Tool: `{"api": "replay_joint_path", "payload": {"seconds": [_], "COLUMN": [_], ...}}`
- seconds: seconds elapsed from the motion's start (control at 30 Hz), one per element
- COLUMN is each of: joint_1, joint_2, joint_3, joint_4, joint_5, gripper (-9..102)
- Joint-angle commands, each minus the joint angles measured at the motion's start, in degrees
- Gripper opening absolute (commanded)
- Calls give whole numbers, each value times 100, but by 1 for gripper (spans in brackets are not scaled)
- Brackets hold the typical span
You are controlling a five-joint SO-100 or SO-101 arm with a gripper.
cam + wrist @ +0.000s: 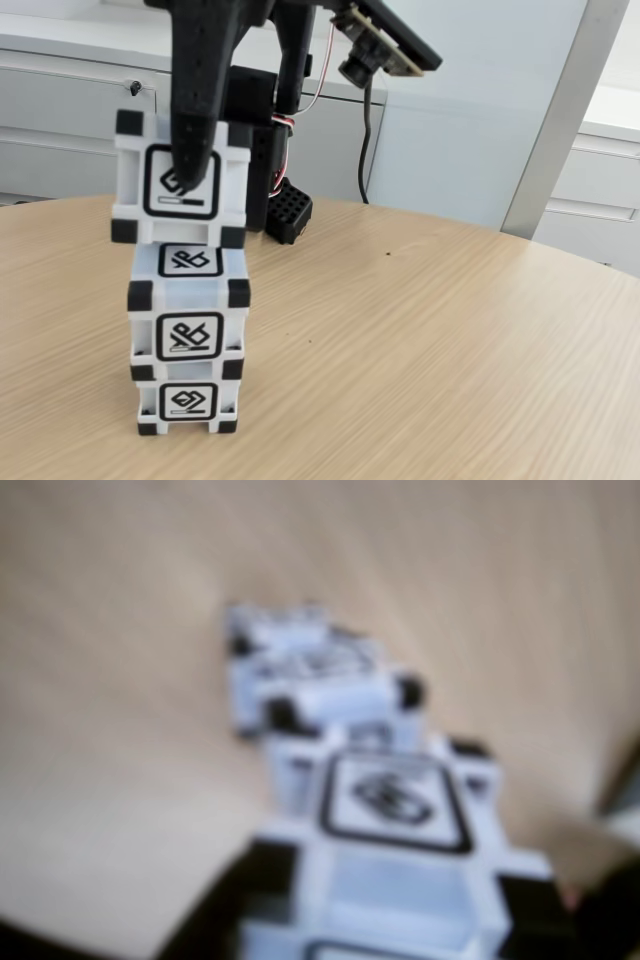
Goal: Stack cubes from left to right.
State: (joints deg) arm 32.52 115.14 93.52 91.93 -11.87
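At the left of the fixed view, 3 cubes line up one above another over the pale wooden worktop [420, 330]. The bottom cube [188, 402] sits flat on the wood, and the middle cube [188, 305] rests squarely on it. The top cube [180, 180] is held above the middle one but is shifted a little to the left, so its left edge overhangs. The black hand [195, 165] comes down from above, one finger [196, 110] crossing the front face of that top cube; the hand is closed on it, holding it at the sides as far as can be judged.

In the wrist view, which is blurred, the top cube [395, 830] fills the lower middle, with the lower cubes [310, 670] seen past it on the worktop.

Further right in the fixed view stand the arm's base [285, 205], a small camera [365, 55] on its bracket, and grey cabinets [60, 100] behind.

My reading: the last placement is in hand, with the third cube held above the others but not yet set down. The next move calls for a gentle lowering onto the middle cube before the fingers open, since the offset could let the top cube tip or drag the column.
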Motion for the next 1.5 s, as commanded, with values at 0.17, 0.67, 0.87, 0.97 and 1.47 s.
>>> {"api": "replay_joint_path", "payload": {"seconds": [0.17,0.67,0.87,0.97,1.47], "joint_1": [-35,-35,-35,-35,-44], "joint_2": [44,44,44,114,255], "joint_3": [-18,0,0,-9,-105], "joint_4": [-88,-35,-18,-18,18], "joint_5": [-26,-193,-211,-193,18], "gripper": [17,29,30,31,30]}}
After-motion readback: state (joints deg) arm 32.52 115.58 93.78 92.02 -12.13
